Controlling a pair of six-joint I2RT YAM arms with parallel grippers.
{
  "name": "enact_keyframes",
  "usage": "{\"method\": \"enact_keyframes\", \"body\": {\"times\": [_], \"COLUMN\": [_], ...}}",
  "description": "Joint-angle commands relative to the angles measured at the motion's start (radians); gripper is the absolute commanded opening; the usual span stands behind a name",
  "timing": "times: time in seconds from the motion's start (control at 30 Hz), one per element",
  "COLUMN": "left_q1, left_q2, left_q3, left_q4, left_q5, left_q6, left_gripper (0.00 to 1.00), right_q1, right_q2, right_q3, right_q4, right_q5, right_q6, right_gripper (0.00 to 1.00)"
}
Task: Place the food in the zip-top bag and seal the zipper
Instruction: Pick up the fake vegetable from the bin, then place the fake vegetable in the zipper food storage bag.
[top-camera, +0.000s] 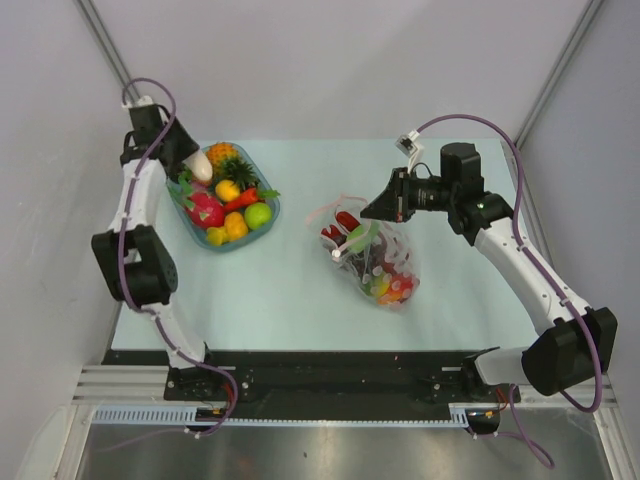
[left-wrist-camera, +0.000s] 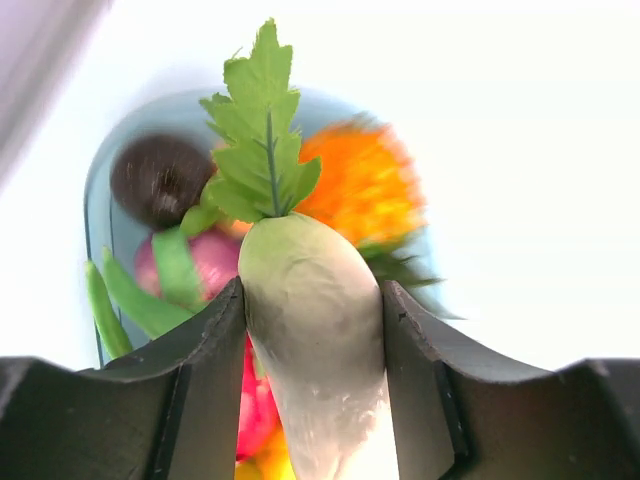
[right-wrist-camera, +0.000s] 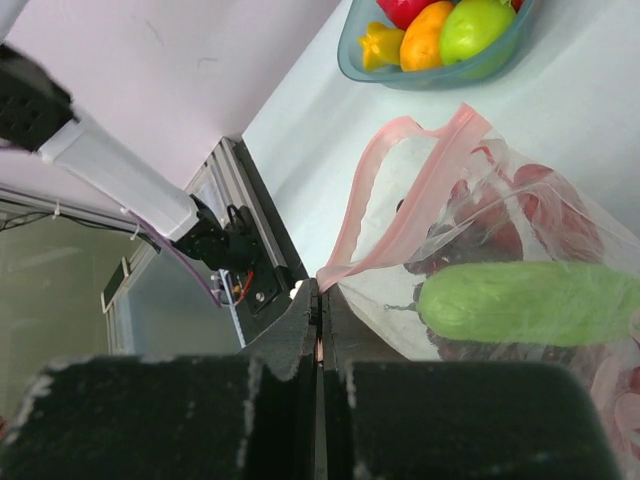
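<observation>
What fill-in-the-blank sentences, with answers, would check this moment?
The left gripper has its fingers on either side of a white radish with ____ leaves.
The right gripper is shut on the bag's ____ zipper strip.
The green cucumber lies ____ the bag.
Missing words: green; pink; inside.

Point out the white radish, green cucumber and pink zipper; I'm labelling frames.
white radish (left-wrist-camera: 312, 330): left wrist view, its pale body.
green cucumber (right-wrist-camera: 520, 300): right wrist view, mid-length.
pink zipper (right-wrist-camera: 425, 190): right wrist view, the near strip.
</observation>
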Motion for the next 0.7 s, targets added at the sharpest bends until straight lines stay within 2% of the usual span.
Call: {"method": "enact_keyframes", "body": {"times": [0.0, 0.07, 0.1, 0.17, 0.2, 0.27, 0.3, 0.37, 0.4, 0.6, 0.67], "left_q1": [-0.019, -0.053, -0.106, -0.186, -0.292, -0.396, -0.497, -0.593, -0.683, -0.921, -0.961], "left_q2": [-0.241, -0.362, -0.411, -0.543, -0.580, -0.678, -0.700, -0.737, -0.739, -0.702, -0.688], "left_q3": [-0.092, -0.214, -0.262, -0.398, -0.446, -0.571, -0.610, -0.702, -0.722, -0.805, -0.825], "left_q4": [0.219, 0.308, 0.414, 0.524, 0.636, 0.738, 0.828, 0.939, 0.965, 1.103, 1.132], "left_q5": [0.081, 0.074, 0.058, -0.007, -0.029, -0.104, -0.119, -0.182, -0.204, -0.319, -0.348], "left_q6": [-0.047, -0.047, -0.029, 0.066, 0.103, 0.220, 0.255, 0.346, 0.371, 0.395, 0.384], "left_gripper": [0.22, 0.21, 0.20, 0.19, 0.19, 0.20, 0.20, 0.20, 0.20, 0.20, 0.20], "right_q1": [-0.007, -0.010, -0.012, -0.015, -0.016, -0.023, -0.026, -0.032, -0.035, -0.035, -0.038], "right_q2": [0.004, 0.008, 0.014, 0.024, 0.028, 0.038, 0.038, 0.044, 0.045, 0.036, 0.038], "right_q3": [0.039, 0.022, 0.019, 0.007, 0.005, 0.001, -0.001, -0.007, -0.016, -0.030, -0.031], "right_q4": [0.101, 0.160, 0.181, 0.243, 0.258, 0.289, 0.296, 0.321, 0.330, 0.411, 0.431], "right_q5": [-0.056, -0.070, -0.082, -0.098, -0.105, -0.116, -0.127, -0.134, -0.144, -0.161, -0.156], "right_q6": [0.067, 0.130, 0.151, 0.197, 0.229, 0.253, 0.271, 0.296, 0.323, 0.372, 0.401], "right_gripper": [0.00, 0.00, 0.00, 0.00, 0.00, 0.00, 0.00, 0.00, 0.00, 0.00, 0.00]}}
